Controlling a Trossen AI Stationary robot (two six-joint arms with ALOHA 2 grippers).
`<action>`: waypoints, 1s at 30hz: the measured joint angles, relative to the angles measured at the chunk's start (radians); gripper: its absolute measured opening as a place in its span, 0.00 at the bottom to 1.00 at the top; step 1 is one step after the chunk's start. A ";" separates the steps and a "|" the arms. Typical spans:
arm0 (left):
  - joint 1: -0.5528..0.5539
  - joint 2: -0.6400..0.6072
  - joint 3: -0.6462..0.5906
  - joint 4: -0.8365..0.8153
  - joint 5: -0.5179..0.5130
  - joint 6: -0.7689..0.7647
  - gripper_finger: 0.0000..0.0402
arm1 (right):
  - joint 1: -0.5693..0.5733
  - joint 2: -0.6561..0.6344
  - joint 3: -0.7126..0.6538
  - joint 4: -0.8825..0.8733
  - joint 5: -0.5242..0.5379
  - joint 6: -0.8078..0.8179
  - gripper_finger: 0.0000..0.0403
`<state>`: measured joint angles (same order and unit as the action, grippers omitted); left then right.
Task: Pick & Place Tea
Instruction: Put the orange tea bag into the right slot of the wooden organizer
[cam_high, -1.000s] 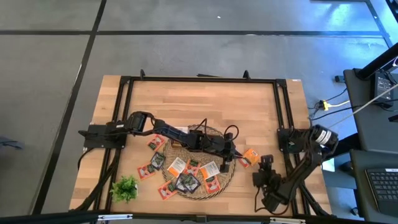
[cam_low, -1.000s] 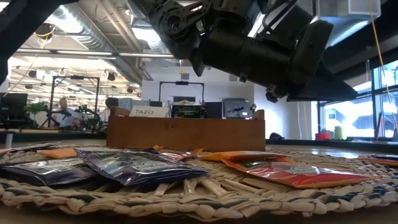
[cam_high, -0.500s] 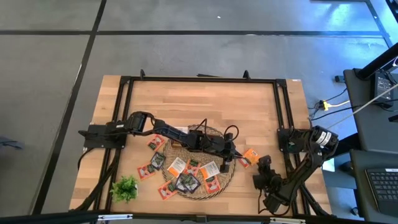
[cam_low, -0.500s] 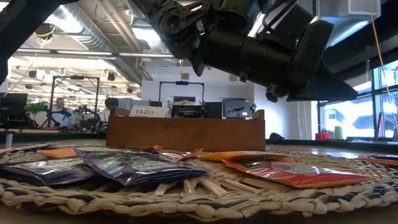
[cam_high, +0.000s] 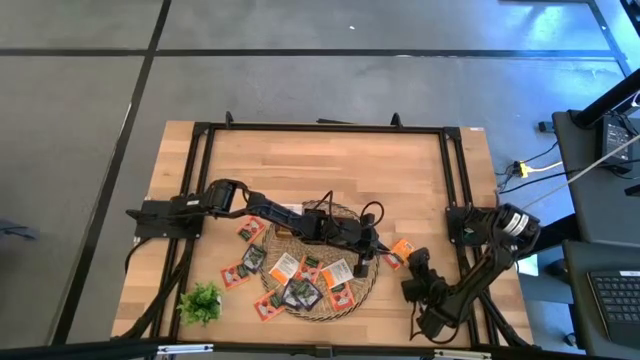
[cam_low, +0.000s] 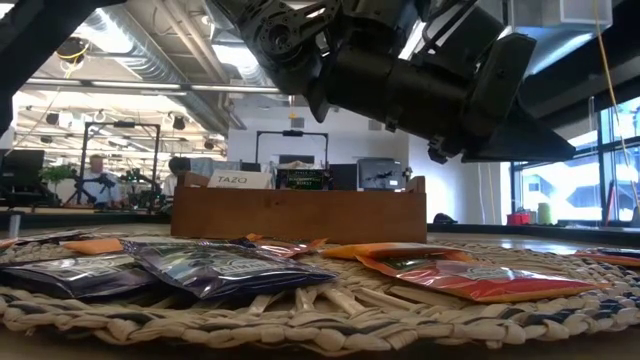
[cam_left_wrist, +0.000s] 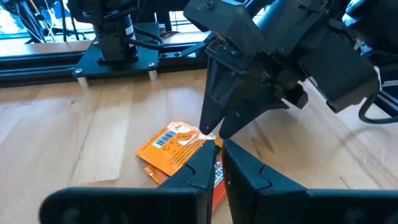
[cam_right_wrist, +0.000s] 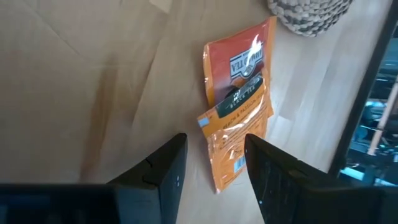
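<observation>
Tea sachets (cam_high: 400, 250) on wooden table (cam_high: 330, 165)

Left arm's dark two-finger tool (cam_high: 368, 256) covers part of the round wicker mat (cam_high: 372, 284) from above; what's under it can't be made out. Small flat square tea sachets (cam_high: 300, 293) too small overhead to read labels. Low view: brown wooden tray (cam_low: 298, 214) hides the desk behind it, arms cut off at frame top. Right wrist: orange sachet (cam_right_wrist: 236, 146) overlaps the red one (cam_right_wrist: 239, 61), mat cut off upper right.
</observation>
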<state>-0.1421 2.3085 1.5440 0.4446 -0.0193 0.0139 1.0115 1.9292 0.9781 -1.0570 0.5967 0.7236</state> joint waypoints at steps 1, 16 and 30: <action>0.000 0.000 0.000 0.000 0.000 0.000 0.06 | 0.000 0.007 0.000 -0.002 0.004 -0.002 0.42; 0.000 0.000 0.000 0.000 0.000 0.000 0.05 | -0.001 0.036 -0.007 0.002 0.039 -0.025 0.42; 0.000 0.000 0.000 0.000 0.000 0.000 0.05 | -0.001 0.036 -0.020 0.011 0.047 -0.020 0.40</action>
<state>-0.1421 2.3085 1.5440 0.4446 -0.0189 0.0143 1.0103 1.9656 0.9581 -1.0464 0.6434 0.7033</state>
